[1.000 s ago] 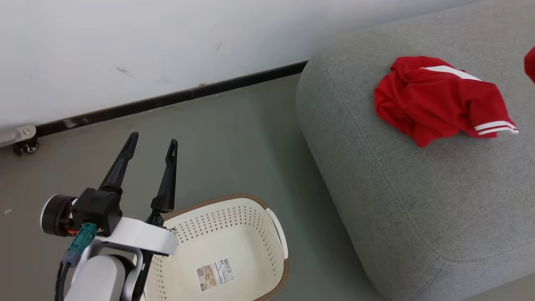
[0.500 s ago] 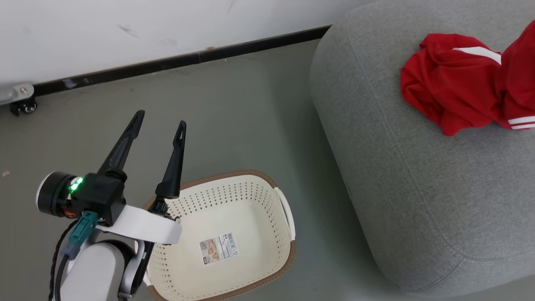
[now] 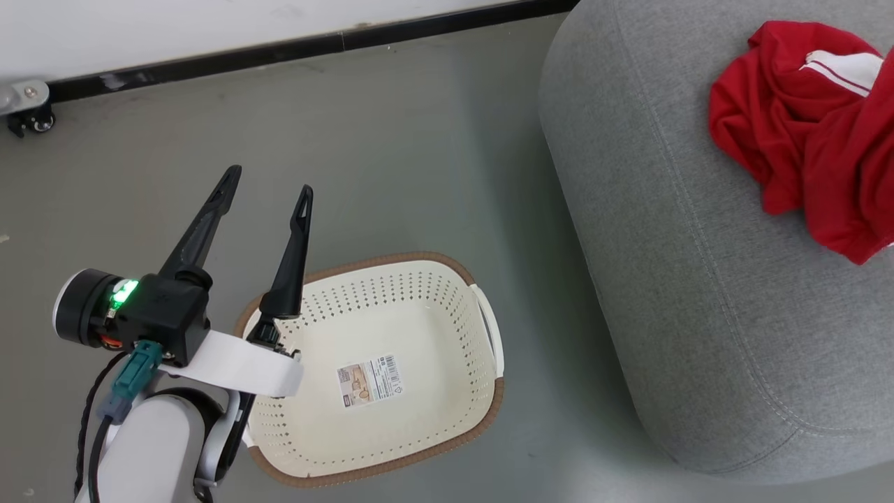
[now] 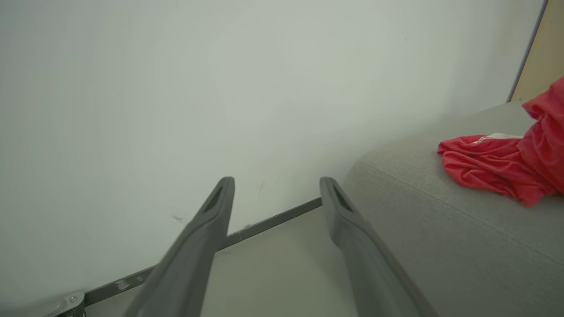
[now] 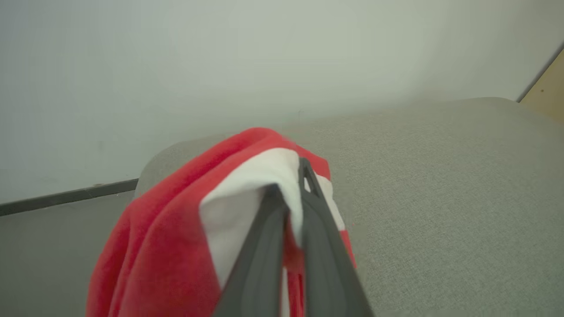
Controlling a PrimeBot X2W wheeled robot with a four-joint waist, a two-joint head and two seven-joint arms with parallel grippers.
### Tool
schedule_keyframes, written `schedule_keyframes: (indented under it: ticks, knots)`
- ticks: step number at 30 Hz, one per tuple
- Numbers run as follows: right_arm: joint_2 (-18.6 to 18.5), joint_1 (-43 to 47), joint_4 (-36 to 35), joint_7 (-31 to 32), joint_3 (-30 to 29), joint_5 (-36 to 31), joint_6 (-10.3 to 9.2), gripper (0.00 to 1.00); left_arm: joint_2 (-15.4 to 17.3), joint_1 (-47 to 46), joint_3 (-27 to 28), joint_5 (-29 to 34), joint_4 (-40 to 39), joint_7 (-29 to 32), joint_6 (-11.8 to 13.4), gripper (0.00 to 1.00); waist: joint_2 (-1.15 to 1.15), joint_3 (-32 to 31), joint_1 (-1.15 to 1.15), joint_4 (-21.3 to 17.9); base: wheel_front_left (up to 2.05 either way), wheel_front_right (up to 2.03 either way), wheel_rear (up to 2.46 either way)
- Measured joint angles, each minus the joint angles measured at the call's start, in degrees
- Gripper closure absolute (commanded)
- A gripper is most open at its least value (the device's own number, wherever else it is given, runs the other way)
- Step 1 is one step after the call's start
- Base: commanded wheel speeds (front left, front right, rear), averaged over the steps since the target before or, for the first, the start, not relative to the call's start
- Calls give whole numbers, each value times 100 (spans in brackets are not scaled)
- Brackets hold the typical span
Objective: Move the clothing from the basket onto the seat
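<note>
- The right gripper (image 5: 290,176) has its 2 long dark fingers pressed together on a white-panelled fold of 1 red mesh garment (image 5: 167,237), which hangs over the large grey woven sofa seat (image 5: 440,176).
- A 2nd red garment (image 3: 761,112) with a white stripe lies crumpled on the seat near a rounded corner, against the hanging one.
- The cream perforated plastic basket (image 3: 447,307) with a brown rim stands on the floor (image 3: 419,140) beside the seat, apart from it, with a paper label (image 3: 369,381) on its bottom.
- The left gripper (image 3: 269,180) has its fingers spread wide, holding nothing, at the basket's side away from the seat.
</note>
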Motion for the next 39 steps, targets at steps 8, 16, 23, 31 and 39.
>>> schedule_keyframes:
  ticks: [8, 16, 23, 31, 39]
  knots:
    - [22, 199, 392, -214, 111, -135, 0, 100, 45, -94, 2, 45, -32, 32, 0, 0, 0, 197, 0, 22, 0, 0, 0]
    - [73, 198, 668, -380, 231, -332, 0, 100, 102, -94, 13, 51, -31, 32, 0, 0, 0, 300, 0, -26, 0, 0, 0]
    - [180, 178, 818, -488, 275, -355, 0, 55, 103, -94, 11, 51, -15, 32, 0, 0, 0, 296, 0, -96, 0, 0, 0]
    - [130, 184, 913, -637, 344, -271, 0, 0, 94, -95, 16, 49, 16, 29, 3, 0, 0, 253, 0, -175, 0, 0, 0]
    - [-5, 372, 978, -851, 401, -91, 1, 0, 74, -95, 18, 43, 103, -21, 5, 0, 0, 203, 0, -286, 0, 0, 0]
